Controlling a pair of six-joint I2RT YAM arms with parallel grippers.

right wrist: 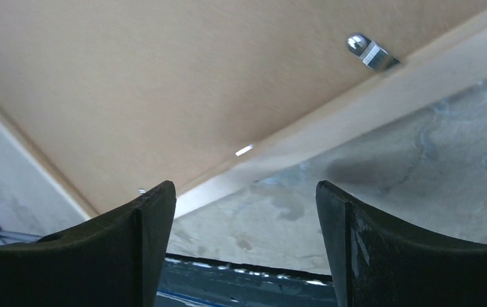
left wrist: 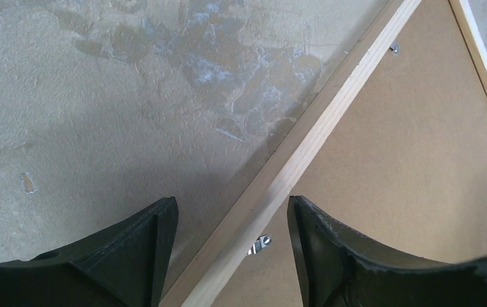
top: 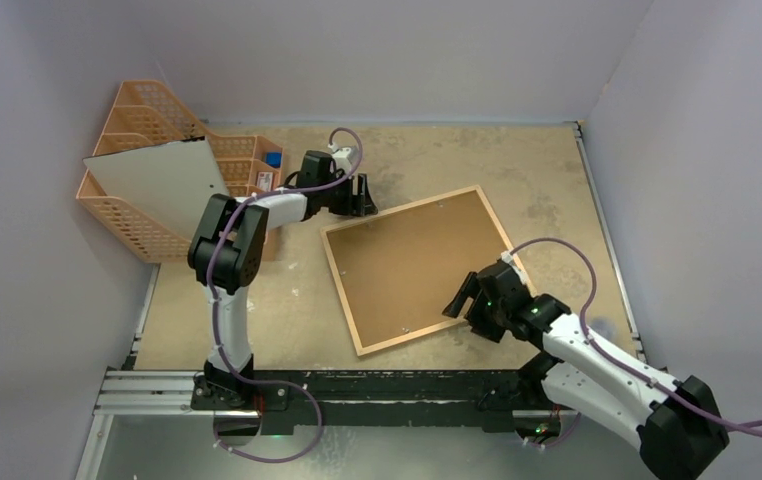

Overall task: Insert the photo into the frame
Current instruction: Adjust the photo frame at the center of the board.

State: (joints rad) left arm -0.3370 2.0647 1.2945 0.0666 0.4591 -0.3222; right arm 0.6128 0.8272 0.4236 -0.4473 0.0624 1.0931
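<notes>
The frame lies back-up in the middle of the table, thin light-wood edging around a brown backing panel. The photo is not in view. My left gripper is open at the frame's far left corner. In the left wrist view its fingers straddle the wood edging, with a small metal tab between them. My right gripper stands open by the frame's near right edge. Seen from the right wrist, the edging and another tab lie just ahead of the fingertips, with bare table between them.
An orange mesh organizer stands at the far left with a pale grey sheet leaning on it. A metal rail runs along the near edge. Walls close in the table on the left, back and right.
</notes>
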